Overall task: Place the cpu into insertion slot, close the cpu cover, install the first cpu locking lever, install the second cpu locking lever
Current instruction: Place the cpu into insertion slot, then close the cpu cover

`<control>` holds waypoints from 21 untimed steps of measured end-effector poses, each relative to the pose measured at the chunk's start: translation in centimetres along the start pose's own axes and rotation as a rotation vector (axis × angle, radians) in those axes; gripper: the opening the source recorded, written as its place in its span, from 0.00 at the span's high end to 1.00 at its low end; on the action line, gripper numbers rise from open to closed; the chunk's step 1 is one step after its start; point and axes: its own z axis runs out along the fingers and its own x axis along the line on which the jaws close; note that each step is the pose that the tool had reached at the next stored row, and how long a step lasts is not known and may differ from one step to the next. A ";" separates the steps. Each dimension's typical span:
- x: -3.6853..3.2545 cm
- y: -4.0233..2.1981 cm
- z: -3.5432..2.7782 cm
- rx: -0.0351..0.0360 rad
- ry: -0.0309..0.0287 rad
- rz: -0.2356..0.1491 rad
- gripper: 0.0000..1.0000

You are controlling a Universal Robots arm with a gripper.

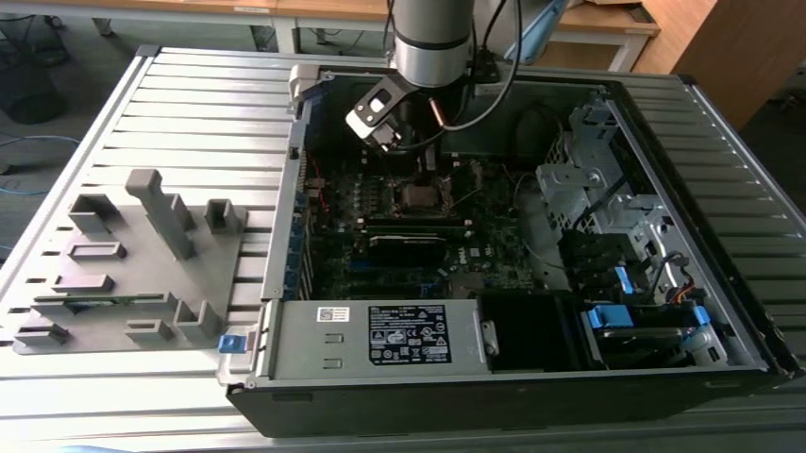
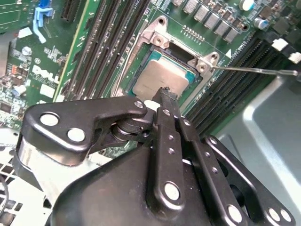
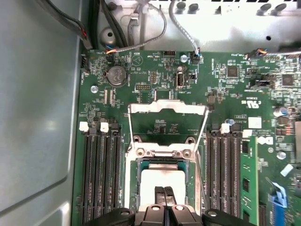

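We see the gripper [image 3: 165, 190] with its two fingers pressed together and nothing between them. Its tips hang right over the cpu [image 3: 150, 181]; we cannot tell whether they touch it. In the second wrist view the gripper [image 2: 164, 92] points down at one edge of the cpu [image 2: 160, 77], whose silver-grey top lies flat and level inside the insertion slot [image 3: 134, 188].

Just beyond the fingertips, on the far side of the chip from the gripper body, the cpu cover [image 3: 168, 107] stands swung open on its hinge, and green board shows through its square window. It does not lie over the chip. A thin locking lever [image 2: 254, 70] juts out sideways from a corner of the socket, away from the gripper, raised off the board rather than latched.

Long black memory slots [image 3: 101, 174] flank the socket on both sides of the gripper. A green memory stick [image 3: 248, 174] stands in a slot further out on one side. A coin battery [image 3: 116, 75] sits on the board past the open cover.

In the exterior view the arm [image 1: 432, 38] reaches down into the open computer case [image 1: 705, 123], which rests on the slatted desk [image 1: 189, 104]. A grey parts fixture [image 1: 126, 255] lies on the desk well apart from the gripper, outside the case, toward the exterior view's left
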 end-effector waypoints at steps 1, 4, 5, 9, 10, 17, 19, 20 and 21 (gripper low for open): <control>0.00 0.02 -0.22 0.0000 -0.0001 0.000 0.89; 0.00 0.04 -0.49 -0.0001 0.0001 0.000 0.89; 0.00 0.04 -0.49 -0.0001 0.0001 0.000 0.89; 0.00 0.05 -0.55 0.0000 0.0000 0.000 0.89; 0.00 0.05 -0.55 0.0000 -0.0001 0.000 0.89; 0.00 0.05 -0.59 0.0002 -0.0003 0.000 0.89; 0.00 0.06 -0.75 0.0002 -0.0004 0.000 0.89; 0.00 0.07 -0.87 0.0001 -0.0001 0.000 0.89; 0.00 0.08 -1.07 0.0001 -0.0001 0.000 0.89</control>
